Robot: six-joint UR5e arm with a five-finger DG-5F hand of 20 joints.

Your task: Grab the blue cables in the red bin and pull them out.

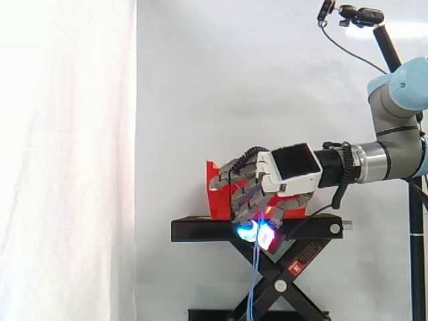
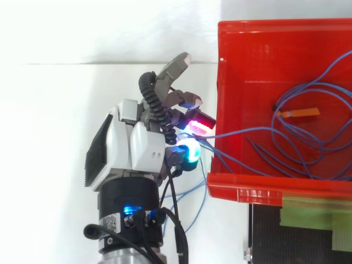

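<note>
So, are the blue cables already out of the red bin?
Partly: the blue cables loop inside the red bin, but strands cross its rim to the hand.

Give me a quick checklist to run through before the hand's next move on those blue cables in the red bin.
1. Hand shut on the cables: ok, strands pass between its glowing fingertips.
2. Hand outside the bin: ok, it sits beside the bin's wall.
3. Cables out of the bin: not ok, most loops lie inside and a few strands cross the wall.
4. Free ends: ok, in the side view strands hang from the hand past the stand.
5. Snag at the orange tag: cannot tell, it lies among the loops.
6. Bin fixed to the stand: cannot tell.
</note>
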